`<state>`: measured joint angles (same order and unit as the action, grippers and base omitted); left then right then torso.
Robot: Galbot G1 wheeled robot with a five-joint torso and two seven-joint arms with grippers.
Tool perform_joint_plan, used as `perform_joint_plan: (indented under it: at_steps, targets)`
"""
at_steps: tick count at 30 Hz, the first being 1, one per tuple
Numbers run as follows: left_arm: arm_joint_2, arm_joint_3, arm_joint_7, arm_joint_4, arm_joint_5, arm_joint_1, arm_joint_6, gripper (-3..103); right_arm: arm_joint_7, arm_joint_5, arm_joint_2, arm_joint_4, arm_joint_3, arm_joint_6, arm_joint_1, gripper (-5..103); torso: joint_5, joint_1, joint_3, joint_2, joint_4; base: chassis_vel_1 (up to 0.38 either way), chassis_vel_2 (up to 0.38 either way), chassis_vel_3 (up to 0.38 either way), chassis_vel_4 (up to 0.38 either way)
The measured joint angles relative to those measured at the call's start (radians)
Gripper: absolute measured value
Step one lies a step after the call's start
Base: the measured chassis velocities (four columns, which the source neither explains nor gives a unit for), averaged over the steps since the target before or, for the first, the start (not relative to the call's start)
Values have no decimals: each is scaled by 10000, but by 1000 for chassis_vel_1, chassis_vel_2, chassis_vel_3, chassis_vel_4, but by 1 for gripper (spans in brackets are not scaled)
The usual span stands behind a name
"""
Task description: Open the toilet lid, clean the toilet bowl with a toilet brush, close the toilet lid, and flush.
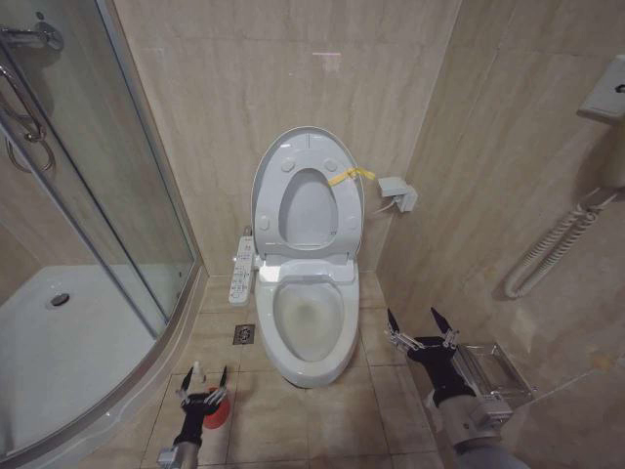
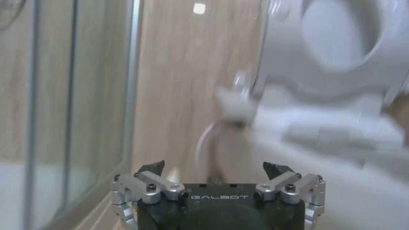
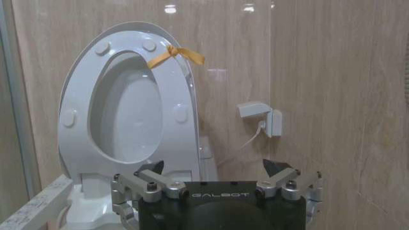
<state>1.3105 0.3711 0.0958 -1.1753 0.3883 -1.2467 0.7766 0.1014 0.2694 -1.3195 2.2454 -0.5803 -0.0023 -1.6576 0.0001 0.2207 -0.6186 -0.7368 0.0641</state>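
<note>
Low left pincer, fingers spread.

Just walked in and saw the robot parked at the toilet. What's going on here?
The lid and seat are already raised against the wall, leaving the bowl open. Neither gripper holds anything. The left gripper hangs open low to the left of the toilet, just above the red holder on the floor. The right gripper hovers open to the right of the bowl, apart from it.
</note>
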Motion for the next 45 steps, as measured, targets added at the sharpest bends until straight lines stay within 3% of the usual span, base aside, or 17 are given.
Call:
perform_joint_plan:
  at_steps: [2, 5, 9, 11, 15, 20, 23, 26, 27, 29, 30, 34, 40, 45]
  targets:
    - [0, -6, -270, -381, -355, -82, -22, 100, 1, 0, 0, 0, 0, 0, 0, 100, 0, 0, 0, 0, -1, 0, 0, 0, 0]
    - [56, 203, -1051, -1709, -1602, -396, -79, 100, 0, 0, 0, 0, 0, 0, 0, 100, 0, -1, 0, 0, 0, 0, 0, 0, 0]
    - [-9, 306, -1450, -3032, -1777, -769, -485, 100, 0, 0, 0, 0, 0, 0, 0, 100, -2, -1, 0, 0, -3, 0, 0, 0, 0]
    - [-87, 572, -1966, -4310, -1993, -1163, -1086, 100, 1, -1, 0, -1, 0, 0, 0, 100, 2, -2, 0, 0, -2, 0, 0, 0, 0]
    - [-262, 938, -2303, -5666, -2037, -1604, -1610, 100, 0, 0, 0, 0, 0, 0, 0, 100, 0, -1, 0, 0, -2, 0, 0, 0, 0]
    - [-599, 1478, -1991, -7438, -1687, -2185, -2409, 100, 0, 0, 0, 0, 0, 0, 0, 100, 0, -2, 0, 0, -2, 0, 0, 0, 0]
    - [-646, 1765, -1818, -7843, -1655, -2321, -2682, 100, 0, 0, 0, 0, 0, 0, 0, 100, -2, -1, 0, -1, 0, 0, 0, 0, 0]
    - [-642, 2383, -1686, -8843, -1286, -2947, -3679, 100, 0, 0, 0, 0, 0, 0, 0, 100, -3, -1, 0, 0, -1, 0, 0, 0, 0]
    - [-642, 2383, -1686, -8843, -1286, -2947, -3679, 100, 0, 0, 0, 0, 0, 0, 0, 100, -3, -1, 0, 0, -1, 0, 0, 0, 0]
    - [-576, 2795, -1688, -9628, -1046, -3517, -4532, 100, 0, 0, 0, 0, 0, 0, 0, 100, 0, -1, 0, -1, -4, 0, 0, 0, 0]
    - [-576, 2795, -1688, -9628, -1046, -3517, -4532, 100, 0, 0, 0, 0, 0, 0, 0, 100, 0, -1, 0, -1, -4, 0, 0, 0, 0]
    - [-412, 3373, -1737, -10751, -616, -4299, -5869, 100, 0, 0, 0, 0, 0, 0, 0, 100, -1, -1, 0, -1, -3, 0, 0, 0, 0]
    - [-266, 3503, -1793, -11589, -441, -4844, -6702, 100, 0, 0, 0, 0, 0, 0, 0, 100, -1, -1, 0, -1, 0, 0, 0, 0, 0]
    - [-73, 3438, -2117, -11954, -632, -5054, -6784, 100, 0, 0, 0, 0, 0, 0, 0, 100, -3, -1, 0, -1, 0, 0, 0, 0, 0]
